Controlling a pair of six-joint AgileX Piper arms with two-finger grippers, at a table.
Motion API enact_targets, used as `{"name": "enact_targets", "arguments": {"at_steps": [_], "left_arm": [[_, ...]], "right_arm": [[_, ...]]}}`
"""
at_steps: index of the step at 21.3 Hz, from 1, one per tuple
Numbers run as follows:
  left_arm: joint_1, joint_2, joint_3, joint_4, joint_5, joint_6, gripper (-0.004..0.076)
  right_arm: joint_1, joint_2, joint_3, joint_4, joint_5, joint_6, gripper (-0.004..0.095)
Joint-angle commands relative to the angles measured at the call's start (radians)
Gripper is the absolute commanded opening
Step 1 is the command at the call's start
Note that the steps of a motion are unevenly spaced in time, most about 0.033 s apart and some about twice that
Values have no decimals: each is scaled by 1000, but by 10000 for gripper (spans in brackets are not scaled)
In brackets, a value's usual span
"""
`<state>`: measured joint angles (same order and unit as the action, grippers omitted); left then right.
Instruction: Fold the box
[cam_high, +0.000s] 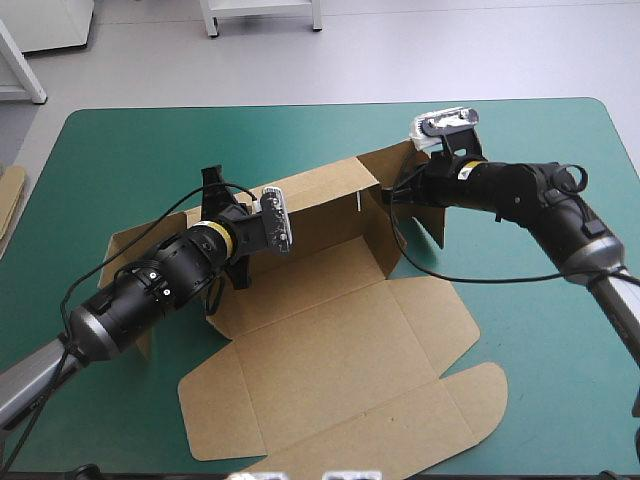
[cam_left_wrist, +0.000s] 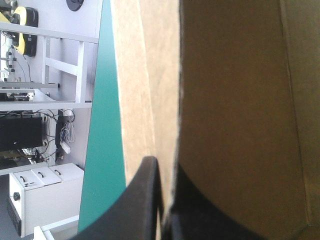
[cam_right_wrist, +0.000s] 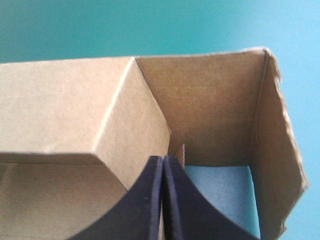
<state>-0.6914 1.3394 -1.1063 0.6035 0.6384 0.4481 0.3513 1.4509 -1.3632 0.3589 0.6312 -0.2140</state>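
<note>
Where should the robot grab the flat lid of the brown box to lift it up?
Probably its free near edge, coming from the table's near side. The lid lies flat on the teal-green cover, joined to the box along its far side, so only the near edge with its rounded corner flaps can swing up. One finger must slide underneath.

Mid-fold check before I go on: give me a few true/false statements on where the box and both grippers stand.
1. The left gripper is shut on a panel of the box. True.
2. The box lies fully flat on the teal-green cover. False: its far wall and right-end wall stand raised.
3. The lid lies flat toward the cover's near edge. True.
4. The right gripper hangs over bare cover, clear of the box. False: it is at the box's far right corner, among the raised walls.
</note>
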Motion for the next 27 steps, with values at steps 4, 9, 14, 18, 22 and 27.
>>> {"name": "enact_targets", "arguments": {"at_steps": [4, 9, 14, 18, 22, 27], "left_arm": [[-48, -12, 41, -84, -27, -19, -9], [-55, -12, 66, -83, -40, -24, -9], [-55, -12, 66, -78, -42, -24, -9], [-55, -12, 66, -59, -45, -24, -9], [-53, -12, 66, 27, -54, -97, -9], [-53, -12, 66, 54, -63, -130, -9]], "right_arm": [[-62, 93, -316, 12, 142, 17, 0], [-111, 214, -560, 30, 271, 19, 0], [-114, 448, -868, 67, 378, 52, 0], [-115, 612, -1026, 63, 423, 79, 0], [-115, 672, -1059, 63, 496, 92, 0], [-130, 665, -1061, 66, 615, 95, 0]]}}
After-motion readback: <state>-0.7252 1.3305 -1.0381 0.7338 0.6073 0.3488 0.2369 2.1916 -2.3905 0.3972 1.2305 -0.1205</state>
